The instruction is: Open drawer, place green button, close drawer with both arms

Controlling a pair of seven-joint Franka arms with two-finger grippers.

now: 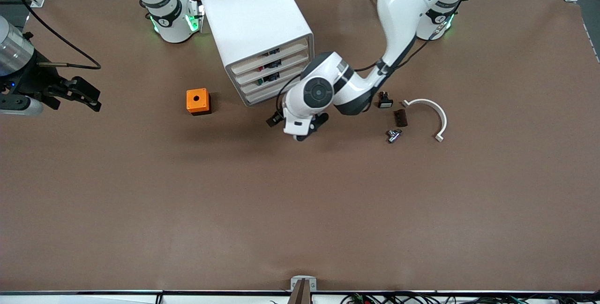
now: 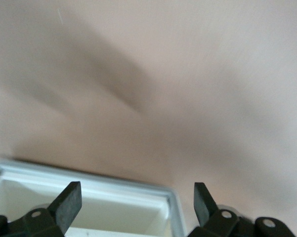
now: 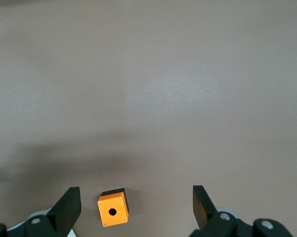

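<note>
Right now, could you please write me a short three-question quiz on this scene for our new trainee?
1. True or false: the left gripper is open, with the rim of a white drawer showing between its fingers in the left wrist view.
2. Which thing shows between the right gripper's fingers in the right wrist view? A) the orange box with a hole B) the white curved bracket C) the white cabinet
3. Fill in: the small black-and-white switch lies toward the ____ arm's end of the table from the cabinet.

Key: 1 true; 2 A; 3 left.
</note>
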